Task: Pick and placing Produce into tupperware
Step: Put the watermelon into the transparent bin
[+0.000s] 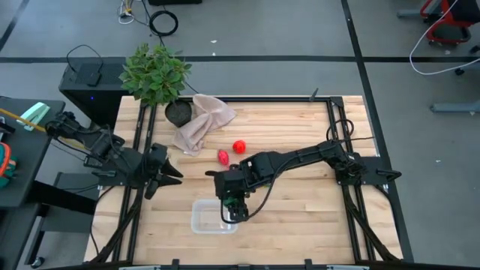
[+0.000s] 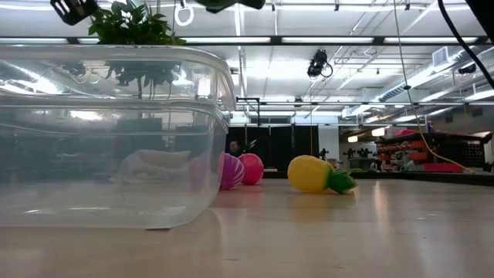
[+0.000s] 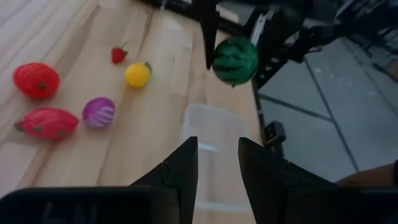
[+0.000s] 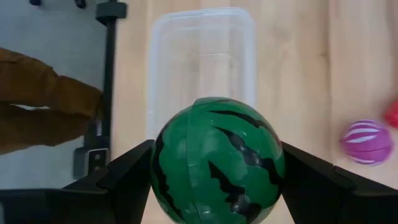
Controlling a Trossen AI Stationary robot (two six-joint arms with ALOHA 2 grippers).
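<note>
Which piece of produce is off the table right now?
The green striped ball, gripped in the right end effector above the tub. The red, purple and yellow pieces all lie on the table.

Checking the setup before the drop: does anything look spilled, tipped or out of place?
Nothing stands out. The tupperware sits upright and empty, the right gripper holds the green striped ball above it, and the other produce lies loose on the table.

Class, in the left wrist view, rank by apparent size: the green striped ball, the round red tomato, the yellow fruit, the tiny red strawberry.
1. Green striped ball, though raised nearer the camera.
2. Round red tomato.
3. Yellow fruit.
4. Tiny red strawberry.
</note>
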